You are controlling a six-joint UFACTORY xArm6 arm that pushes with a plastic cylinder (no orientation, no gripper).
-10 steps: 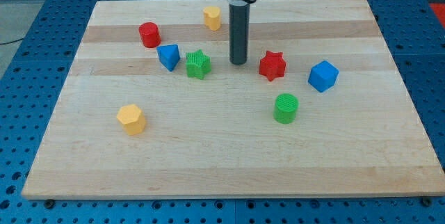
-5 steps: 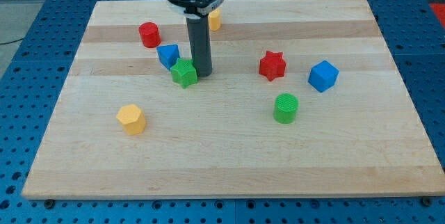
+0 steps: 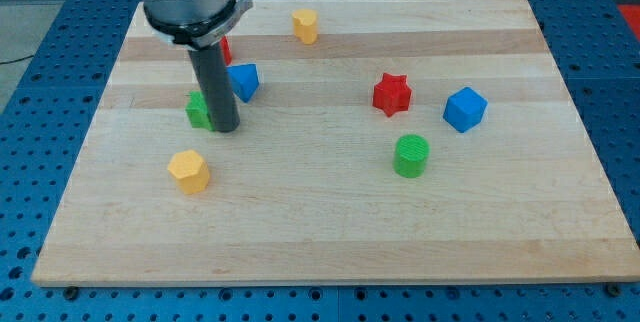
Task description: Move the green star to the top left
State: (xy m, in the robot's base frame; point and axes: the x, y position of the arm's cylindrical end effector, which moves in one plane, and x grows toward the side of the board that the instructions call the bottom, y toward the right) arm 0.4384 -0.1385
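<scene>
The green star (image 3: 197, 111) lies on the wooden board (image 3: 320, 222) at the left of its middle, partly hidden behind my rod. My tip (image 3: 224, 127) rests on the board, touching the star's right side. A blue block (image 3: 243, 81) sits just above and to the right of the tip. A red cylinder (image 3: 224, 50) is partly hidden behind the rod, above the star.
A yellow block (image 3: 305, 25) sits near the view's top. A red star (image 3: 392, 94), a blue cube (image 3: 464, 109) and a green cylinder (image 3: 410, 155) lie at the right. A yellow hexagonal block (image 3: 188, 171) lies below the green star.
My rod has swept from the middle to the left, pushing the green star left and slightly down, past the blue block. The other blocks have stayed put.
</scene>
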